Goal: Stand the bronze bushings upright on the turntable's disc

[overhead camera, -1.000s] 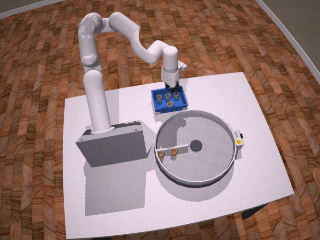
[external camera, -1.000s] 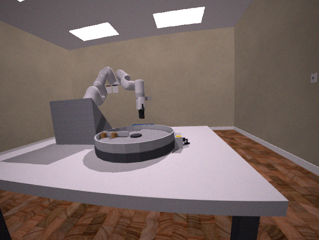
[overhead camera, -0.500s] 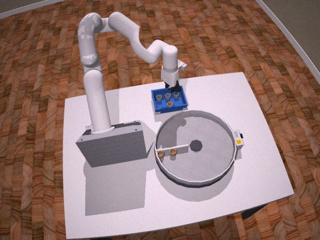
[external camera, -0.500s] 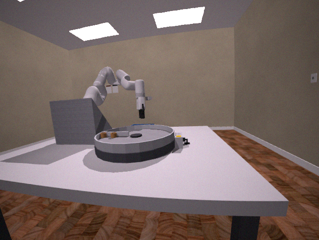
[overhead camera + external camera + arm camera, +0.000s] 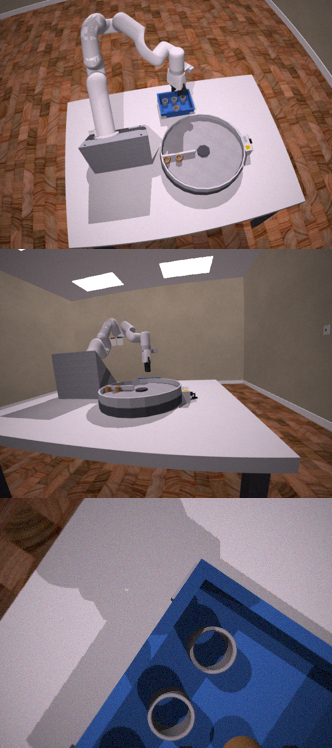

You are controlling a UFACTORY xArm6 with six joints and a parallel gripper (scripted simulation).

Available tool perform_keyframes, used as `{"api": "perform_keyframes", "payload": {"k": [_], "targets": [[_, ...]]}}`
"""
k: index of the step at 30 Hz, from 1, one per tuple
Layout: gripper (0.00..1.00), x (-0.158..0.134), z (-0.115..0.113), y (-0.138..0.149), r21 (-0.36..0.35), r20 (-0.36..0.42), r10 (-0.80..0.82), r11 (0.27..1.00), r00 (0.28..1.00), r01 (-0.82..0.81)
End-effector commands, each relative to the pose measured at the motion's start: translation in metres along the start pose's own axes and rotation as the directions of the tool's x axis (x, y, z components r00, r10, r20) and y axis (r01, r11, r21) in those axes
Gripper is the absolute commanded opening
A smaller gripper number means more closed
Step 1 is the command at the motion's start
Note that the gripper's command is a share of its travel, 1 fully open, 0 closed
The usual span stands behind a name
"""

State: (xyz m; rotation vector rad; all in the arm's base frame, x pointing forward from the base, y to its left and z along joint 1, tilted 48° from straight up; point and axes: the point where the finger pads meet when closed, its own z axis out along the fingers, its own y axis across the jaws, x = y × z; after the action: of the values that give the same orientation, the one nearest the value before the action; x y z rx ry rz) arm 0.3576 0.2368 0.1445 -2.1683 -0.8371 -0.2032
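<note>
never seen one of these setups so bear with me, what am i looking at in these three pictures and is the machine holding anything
It is one white robot arm on a grey box, bolted to a white table. One picture looks down from above, one from the side at table height, and the close one comes from a camera on the arm's wrist, looking down.

On the table sits a blue crate holding three grey steel rings and one bronze ring. Beside it is a big round turntable with a dark hub in the middle; two bronze rings already stand on its disc.

The gripper hangs above the crate, fingers partly apart, holding nothing.
</note>
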Motion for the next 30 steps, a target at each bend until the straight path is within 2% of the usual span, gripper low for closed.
{"api": "perform_keyframes", "payload": {"k": [1,14,30], "targets": [[0.41,-0.001,-0.001,0.002,-0.002,-0.003,-0.032,0.999,0.999,0.032],[0.41,-0.027,-0.002,0.025,-0.002,-0.004,-0.351,0.936,0.936,0.351],[0.41,-0.029,-0.002,0.026,-0.002,-0.004,-0.374,0.927,0.927,0.374]]}}
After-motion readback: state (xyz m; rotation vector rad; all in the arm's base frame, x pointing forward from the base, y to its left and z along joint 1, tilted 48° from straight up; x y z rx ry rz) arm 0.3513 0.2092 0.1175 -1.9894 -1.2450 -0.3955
